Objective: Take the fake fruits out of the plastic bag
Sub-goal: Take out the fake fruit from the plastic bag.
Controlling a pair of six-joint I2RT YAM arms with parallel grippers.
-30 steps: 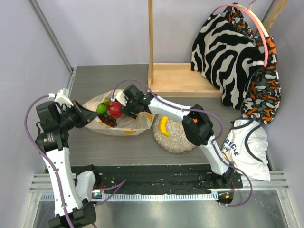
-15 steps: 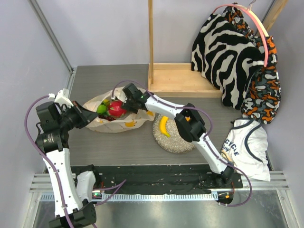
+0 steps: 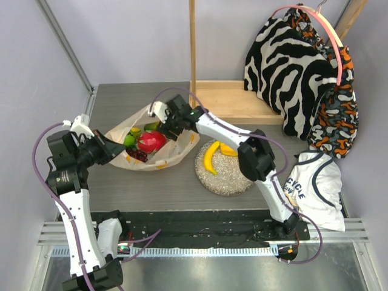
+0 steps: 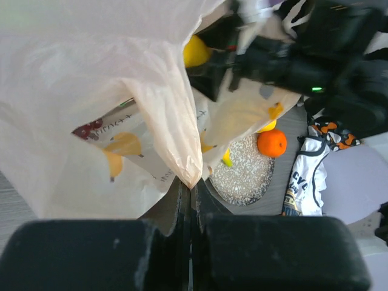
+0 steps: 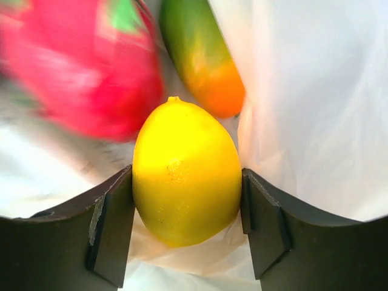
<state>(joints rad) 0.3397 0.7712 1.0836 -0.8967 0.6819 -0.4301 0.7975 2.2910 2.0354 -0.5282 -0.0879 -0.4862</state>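
Two arms share this step. The left gripper is pressed together on a fold of the thin, crinkly, translucent beige plastic bag, pinning its edge at the nine o'clock side. The right gripper is inside the mouth from one o'clock, pinching a glossy yellow plastic lemon with a pad against each flank. I judge the task to be partly done and this to be the grasp of one more fruit. The next move calls for a straight lift clear of the film, then a carry towards four o'clock. The grip must be firm enough that the smooth, rounded skin does not squirt out, and the film lying close by the right-hand pad should not come along. The bag is by far the largest thing, slumped at about ten o'clock of the table's middle, gaping and dotted with orange-yellow prints. At four o'clock of it lies a round speckled grey plate, carrying a curved yellow plastic banana, another, rounder yellow fruit and, in the left wrist view, a small round orange. Inside the bag sit a large shiny red fruit, a dark red grape bunch at its seven o'clock, a green apple at nine, and a green-to-orange fruit just beyond the lemon.
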